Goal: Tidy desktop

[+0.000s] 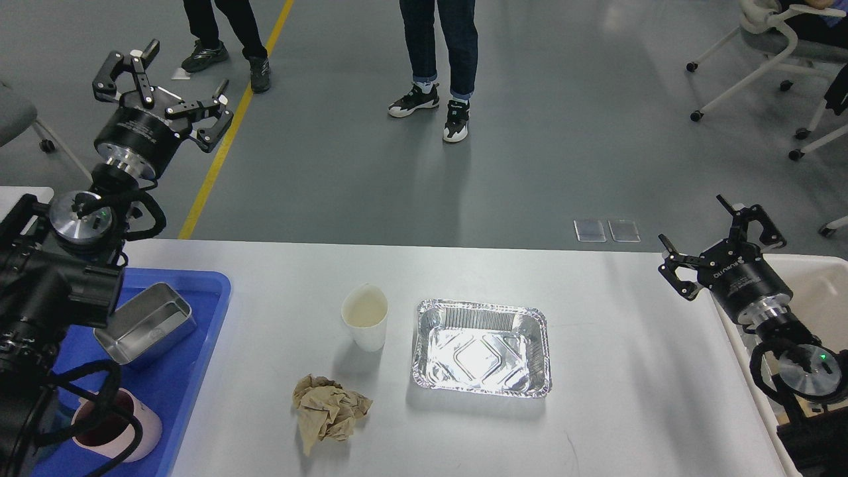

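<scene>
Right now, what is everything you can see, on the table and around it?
desktop: one, white, filling the foreground
paper cup: one, white, mid-table
foil tray: one, silver, right of the cup
crumpled paper: one, brown, in front of the cup
blue tray: one, left edge
steel tin: one, silver, in the blue tray
mug: one, pink, in the blue tray
bin: one, cream-white, right edge
people: two, legs only, on the floor beyond
left gripper: black, open, raised
right gripper: black, open
</scene>
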You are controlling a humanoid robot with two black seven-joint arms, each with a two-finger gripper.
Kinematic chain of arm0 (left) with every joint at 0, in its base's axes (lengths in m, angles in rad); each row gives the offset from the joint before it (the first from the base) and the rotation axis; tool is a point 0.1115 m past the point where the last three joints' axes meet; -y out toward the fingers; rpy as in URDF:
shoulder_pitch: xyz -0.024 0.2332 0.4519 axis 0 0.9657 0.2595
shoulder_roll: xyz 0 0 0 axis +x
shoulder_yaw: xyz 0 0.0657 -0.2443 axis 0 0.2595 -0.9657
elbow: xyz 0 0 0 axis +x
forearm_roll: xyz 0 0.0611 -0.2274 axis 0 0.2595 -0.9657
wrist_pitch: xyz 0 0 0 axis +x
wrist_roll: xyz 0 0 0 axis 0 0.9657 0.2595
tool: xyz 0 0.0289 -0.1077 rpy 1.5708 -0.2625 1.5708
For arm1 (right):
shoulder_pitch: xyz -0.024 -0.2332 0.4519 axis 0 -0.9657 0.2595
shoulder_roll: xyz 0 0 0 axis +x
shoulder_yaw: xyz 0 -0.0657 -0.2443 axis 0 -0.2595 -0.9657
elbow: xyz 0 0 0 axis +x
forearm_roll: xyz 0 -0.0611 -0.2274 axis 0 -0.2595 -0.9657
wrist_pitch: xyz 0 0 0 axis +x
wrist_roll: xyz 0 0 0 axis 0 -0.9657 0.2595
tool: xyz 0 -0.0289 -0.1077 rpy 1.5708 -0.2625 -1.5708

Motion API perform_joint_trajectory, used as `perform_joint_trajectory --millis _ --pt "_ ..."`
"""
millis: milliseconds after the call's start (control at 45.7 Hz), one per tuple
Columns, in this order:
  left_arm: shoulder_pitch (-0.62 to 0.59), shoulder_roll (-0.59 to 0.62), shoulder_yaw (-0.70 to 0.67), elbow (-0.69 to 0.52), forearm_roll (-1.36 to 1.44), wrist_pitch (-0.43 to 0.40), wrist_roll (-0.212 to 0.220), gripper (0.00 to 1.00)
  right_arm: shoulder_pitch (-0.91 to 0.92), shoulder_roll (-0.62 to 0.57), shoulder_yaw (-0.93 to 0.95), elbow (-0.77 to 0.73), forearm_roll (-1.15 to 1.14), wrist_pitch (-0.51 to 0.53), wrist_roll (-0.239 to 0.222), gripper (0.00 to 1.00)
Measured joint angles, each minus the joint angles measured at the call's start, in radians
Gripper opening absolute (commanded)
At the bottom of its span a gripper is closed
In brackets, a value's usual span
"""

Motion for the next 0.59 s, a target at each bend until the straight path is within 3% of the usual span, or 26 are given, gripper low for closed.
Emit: perform_joint_trajectory --millis 372,591 --pt "0.071 -0.141 -0.171 0.01 -0.006 -0.096 -0.012 0.97 0.001 0.023 -0.005 -0.001 -0.001 -0.001 0.0 1.0" --pt "0.129 -0.187 -0.193 0.011 -0.009 -0.107 -0.011 0.97 0.014 0.026 -0.003 -0.002 0.002 0.0 0.0 1.0"
